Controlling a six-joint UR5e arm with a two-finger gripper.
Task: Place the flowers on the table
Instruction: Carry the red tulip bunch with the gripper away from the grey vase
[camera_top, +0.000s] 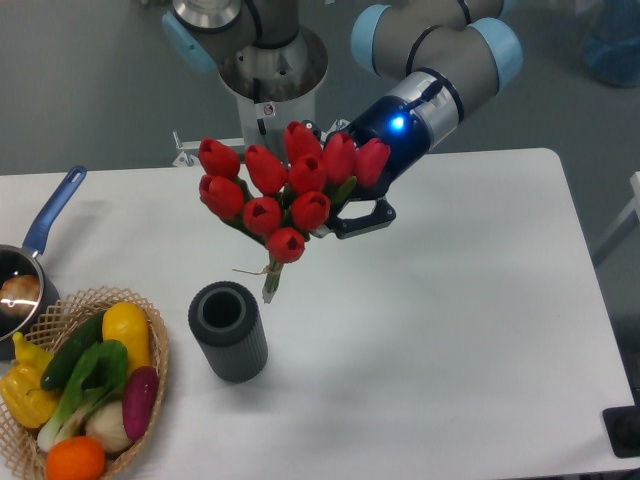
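Gripper at frame centre, fingers mostly hidden behind the blooms, seems pinched on the flowers, which hang in the air above the table, stem ends pointing down-left toward the dark ribbed vase. Bunch looks light, soft, easily crushed; best held at the tied stems, not the buds. Far left: a wicker basket of vegetables in the lower corner, and above it a blue-handled saucepan.

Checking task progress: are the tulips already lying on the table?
No, the red tulips are held in the air by the gripper, stem ends above the white table.
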